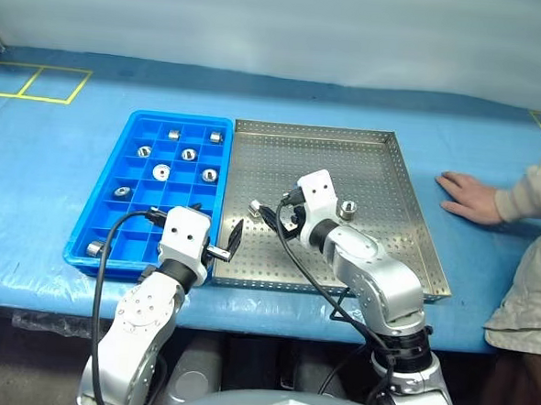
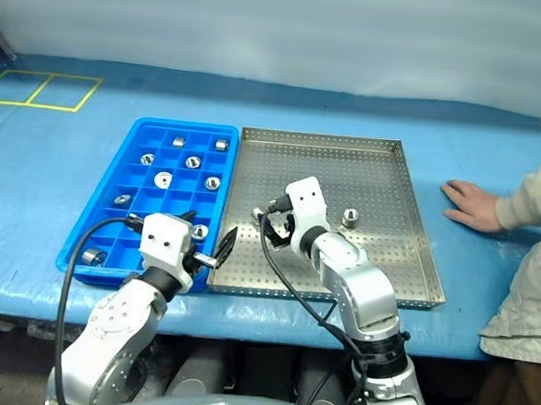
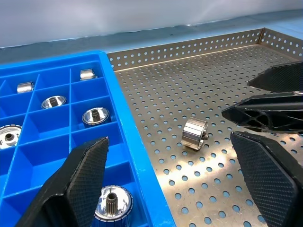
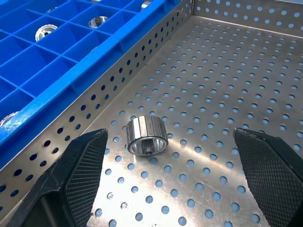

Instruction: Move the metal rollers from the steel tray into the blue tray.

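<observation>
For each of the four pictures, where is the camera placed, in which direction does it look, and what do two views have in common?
Left eye: on the head, looking down at the steel tray, blue tray and both arms.
Right eye: beside it, same scene; a person's hand rests at the right.
Left wrist: along the open left hand, over both trays.
Right wrist: along the open right hand, toward a roller.
Shared: both wrist views show this roller lying on its side.

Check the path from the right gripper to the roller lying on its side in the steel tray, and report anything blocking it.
Nothing visible stands between them. The right gripper is open, and the roller lies on the steel tray just ahead of its fingers on bare perforated floor. On its way to the blue tray, only the two trays' adjoining rims need crossing.
</observation>
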Robot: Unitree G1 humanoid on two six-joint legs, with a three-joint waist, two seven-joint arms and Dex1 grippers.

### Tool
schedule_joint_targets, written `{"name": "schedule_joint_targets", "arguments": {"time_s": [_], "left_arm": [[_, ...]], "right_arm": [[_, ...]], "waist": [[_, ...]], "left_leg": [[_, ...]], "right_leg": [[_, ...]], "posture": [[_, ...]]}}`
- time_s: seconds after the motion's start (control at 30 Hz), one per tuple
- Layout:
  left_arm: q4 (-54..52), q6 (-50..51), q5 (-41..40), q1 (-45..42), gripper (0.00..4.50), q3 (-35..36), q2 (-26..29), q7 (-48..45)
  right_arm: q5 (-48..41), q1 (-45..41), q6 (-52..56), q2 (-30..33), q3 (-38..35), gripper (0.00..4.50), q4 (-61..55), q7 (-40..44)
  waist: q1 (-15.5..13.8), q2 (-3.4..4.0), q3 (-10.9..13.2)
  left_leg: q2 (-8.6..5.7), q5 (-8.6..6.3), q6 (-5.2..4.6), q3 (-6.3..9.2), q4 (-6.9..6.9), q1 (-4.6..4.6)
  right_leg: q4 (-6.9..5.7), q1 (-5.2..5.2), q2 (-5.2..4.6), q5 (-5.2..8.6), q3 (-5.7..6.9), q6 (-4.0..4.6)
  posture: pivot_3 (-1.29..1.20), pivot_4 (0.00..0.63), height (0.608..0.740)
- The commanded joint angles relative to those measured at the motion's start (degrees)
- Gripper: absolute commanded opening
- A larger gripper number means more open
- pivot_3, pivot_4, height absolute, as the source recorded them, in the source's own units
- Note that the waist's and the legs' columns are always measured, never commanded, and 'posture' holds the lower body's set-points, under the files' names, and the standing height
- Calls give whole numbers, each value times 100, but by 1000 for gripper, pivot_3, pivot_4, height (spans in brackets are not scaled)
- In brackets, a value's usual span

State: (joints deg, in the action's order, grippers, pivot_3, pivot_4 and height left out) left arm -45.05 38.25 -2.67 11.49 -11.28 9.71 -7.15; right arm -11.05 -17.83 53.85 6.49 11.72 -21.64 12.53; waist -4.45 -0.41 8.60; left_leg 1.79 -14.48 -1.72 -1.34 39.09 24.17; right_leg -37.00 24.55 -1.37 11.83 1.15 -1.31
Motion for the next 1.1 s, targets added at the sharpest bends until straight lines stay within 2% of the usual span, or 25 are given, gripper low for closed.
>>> {"name": "schedule_joint_targets", "arguments": {"time_s": [0.03,0.37,0.67,0.77,1.0,1.1], "left_arm": [[-153,-35,57,3,4500,-12,22,46],[-304,44,129,155,4500,19,5,224],[-462,103,196,322,4500,34,13,273],[-482,92,211,339,4500,32,-11,297],[-496,65,250,354,4500,4,-55,355],[-505,45,296,387,4500,10,-114,443]], "right_arm": [[117,-249,-537,-84,96,4479,330,29],[305,-602,-1776,-515,227,4479,1935,212],[408,-543,-2204,-645,273,4479,2643,396],[432,-540,-2220,-656,241,3844,2736,387],[444,-601,-2117,-625,192,1664,2690,380],[466,-728,-2088,-634,216,1666,2443,369]], "waist": [[2,0,0],[-49,-1,1],[-101,0,2],[-113,0,2],[-126,0,2],[-135,1,3]], "left_leg": [[0,0,0,-1,0,0],[-3,0,-1,-6,-9,-10],[-1,0,-1,-12,-11,-14],[0,0,-1,-13,-11,-15],[0,0,-1,-13,-13,-15],[0,0,-1,-13,-13,-15]], "right_leg": [[0,0,0,0,-1,0],[0,-3,0,-2,-14,-3],[0,-4,0,-4,-19,-6],[0,-4,1,-4,-20,-6],[0,-3,1,-4,-21,-6],[0,-3,0,-4,-20,-6]], "posture": [[233,150,740],[283,150,740],[321,150,740],[326,150,740],[337,150,740],[355,150,740]]}}
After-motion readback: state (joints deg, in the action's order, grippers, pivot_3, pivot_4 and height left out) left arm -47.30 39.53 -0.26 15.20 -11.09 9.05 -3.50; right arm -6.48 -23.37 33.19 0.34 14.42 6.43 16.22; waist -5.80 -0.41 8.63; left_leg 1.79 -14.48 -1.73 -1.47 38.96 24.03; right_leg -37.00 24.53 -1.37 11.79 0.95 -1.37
